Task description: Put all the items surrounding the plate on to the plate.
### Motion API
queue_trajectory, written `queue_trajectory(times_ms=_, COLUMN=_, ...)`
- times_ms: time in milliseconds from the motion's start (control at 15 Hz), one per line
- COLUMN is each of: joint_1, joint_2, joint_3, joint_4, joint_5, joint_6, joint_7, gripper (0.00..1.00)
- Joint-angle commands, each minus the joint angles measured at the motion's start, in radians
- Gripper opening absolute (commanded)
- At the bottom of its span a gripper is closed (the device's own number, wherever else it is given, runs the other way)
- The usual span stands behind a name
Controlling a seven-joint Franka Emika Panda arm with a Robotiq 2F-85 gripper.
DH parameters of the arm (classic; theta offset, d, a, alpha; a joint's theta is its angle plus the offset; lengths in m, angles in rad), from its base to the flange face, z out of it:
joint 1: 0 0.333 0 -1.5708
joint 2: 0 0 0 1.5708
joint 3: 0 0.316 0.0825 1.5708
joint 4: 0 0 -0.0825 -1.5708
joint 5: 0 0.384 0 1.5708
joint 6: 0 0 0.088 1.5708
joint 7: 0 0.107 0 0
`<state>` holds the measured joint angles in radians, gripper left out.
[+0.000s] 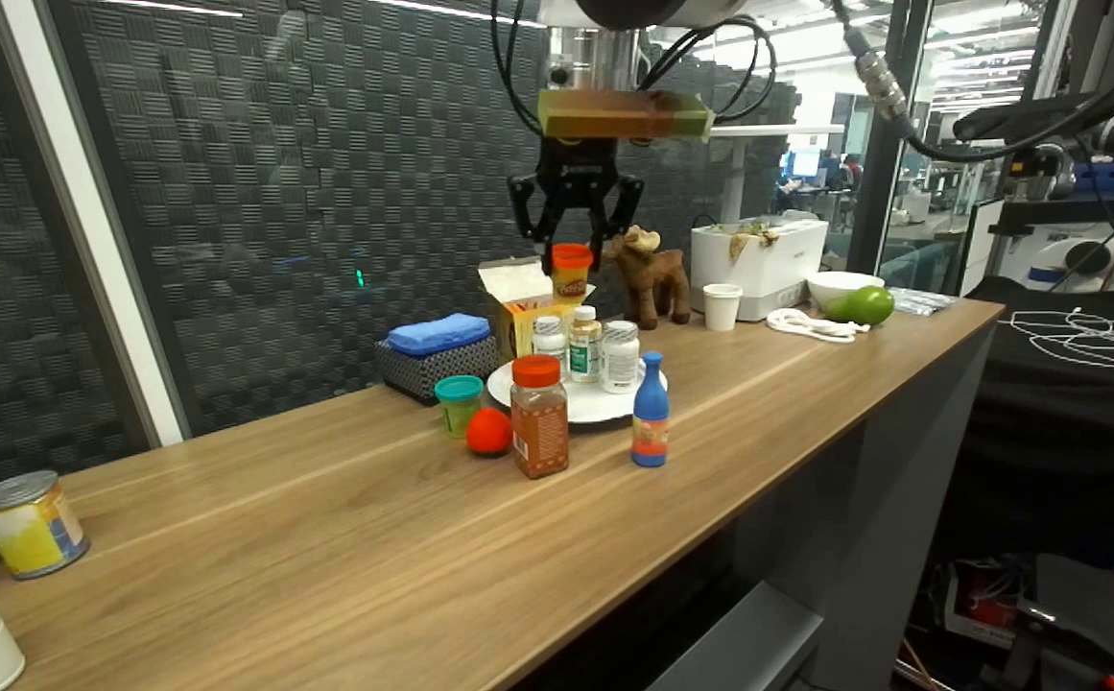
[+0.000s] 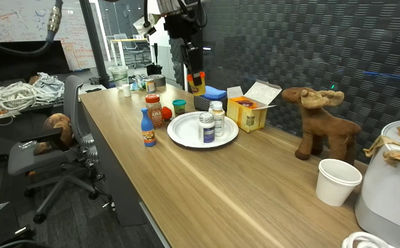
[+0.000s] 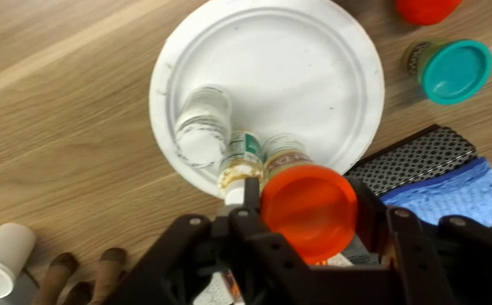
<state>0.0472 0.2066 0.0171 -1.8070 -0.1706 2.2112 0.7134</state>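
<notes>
Gripper: since its jaws press both sides of the orange-lidded tub, it's clearly clamped on it, hanging up in the air
Orange-lidded tub: right between the jaws, up off the plate; probably pretty light, thin plastic with some give, kinda slick; the hold looks high, around lid and upper wall, so the lid popping loose seems the main worry; lower on the body would likely be safer
Plate: below the gripper; three pill bottles look to be standing on it, bunched to one side
Teal-lidded tub: below the gripper, just off the plate; should handle like its twin, gentle squeeze mid-body
Spice jar: lower than the gripper, beside the plate; likely the heavy one if full; stiff, glass or plastic, can't tell; grab it under the red cap
Blue bottle: also below the gripper, near the plate; tall, probably tippy; fat lower body beats that skinny neck
Red round thing: below the gripper, near the spice jar; could roll or squirt out; jaws centred on its widest part; firmness unknown
</notes>
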Motion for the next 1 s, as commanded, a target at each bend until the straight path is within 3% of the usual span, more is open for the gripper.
queue_trajectory(times_ms=0, joint_1=0.027, joint_2=0.119, joint_3=-0.001, joint_4=0.148, joint_5=0.068, joint_6=-0.022, joint_7=-0.008, gripper=0.28)
queue_trajectory(times_ms=200, joint_1=0.041, joint_2=0.185, joint_3=-0.009, joint_4=0.211, joint_5=0.101, joint_6=-0.040, joint_7=-0.005, gripper=0.28)
queue_trajectory(times_ms=933, joint_1=-0.007, joint_2=0.315, joint_3=-0.033, joint_4=0.299, joint_5=0.240, joint_6=-0.100, joint_7=-0.118, gripper=0.28)
